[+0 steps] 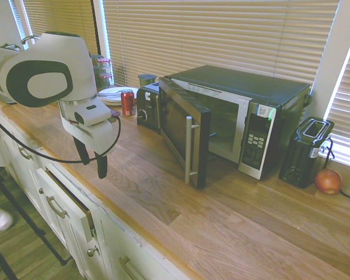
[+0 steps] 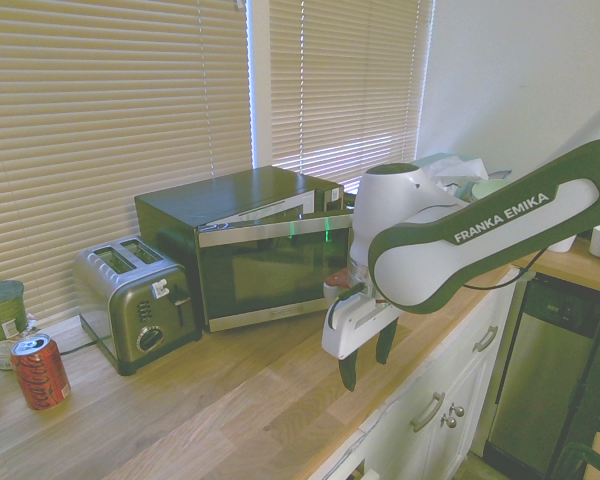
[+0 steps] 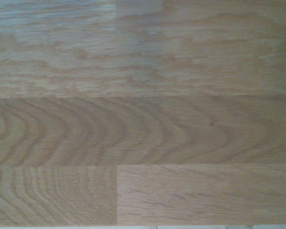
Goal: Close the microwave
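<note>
Over the tabletop's (image 1: 144,192) front edge, the claw (image 1: 93,166) hangs parted and empty, apart from the door. Closing seems at its approach stage; next, push the open door (image 1: 184,125) inward. Behind, the microwave (image 1: 239,81) faces the front edge, long axis running roughly along the tabletop.

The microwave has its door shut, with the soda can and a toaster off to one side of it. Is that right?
No, the door is not shut: the first exterior view shows the microwave with its door swung open. The soda can and a toaster are off to one side, as you say.
</note>
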You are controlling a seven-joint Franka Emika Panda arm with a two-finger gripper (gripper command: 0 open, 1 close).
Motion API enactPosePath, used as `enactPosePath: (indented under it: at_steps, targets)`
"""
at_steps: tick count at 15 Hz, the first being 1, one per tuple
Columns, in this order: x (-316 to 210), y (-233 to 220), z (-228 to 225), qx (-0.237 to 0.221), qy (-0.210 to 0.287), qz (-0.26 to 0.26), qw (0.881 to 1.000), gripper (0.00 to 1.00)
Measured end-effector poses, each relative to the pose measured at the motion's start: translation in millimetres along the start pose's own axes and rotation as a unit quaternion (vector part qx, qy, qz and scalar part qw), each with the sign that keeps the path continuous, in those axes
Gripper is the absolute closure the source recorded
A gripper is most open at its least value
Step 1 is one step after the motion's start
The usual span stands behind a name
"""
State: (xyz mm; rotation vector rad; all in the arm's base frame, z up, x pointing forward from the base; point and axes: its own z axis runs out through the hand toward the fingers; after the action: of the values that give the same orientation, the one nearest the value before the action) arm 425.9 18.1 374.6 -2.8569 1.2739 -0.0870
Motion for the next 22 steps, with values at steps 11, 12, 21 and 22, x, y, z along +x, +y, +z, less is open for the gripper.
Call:
enactPosePath:
  at_steps: [11, 12, 21, 22]
  targets:
    - [18.1, 5.2, -4.5, 0.029, 0.032, 0.005, 0.999, 0.00]
    - [19.3, 3.9, -6.3, 0.034, 0.039, 0.003, 0.999, 0.00]
    - [61.0, 7.1, -44.0, 0.075, 0.139, 0.012, 0.987, 0.00]
    - [64.2, 4.6, -50.9, 0.081, 0.148, 0.013, 0.986, 0.00]
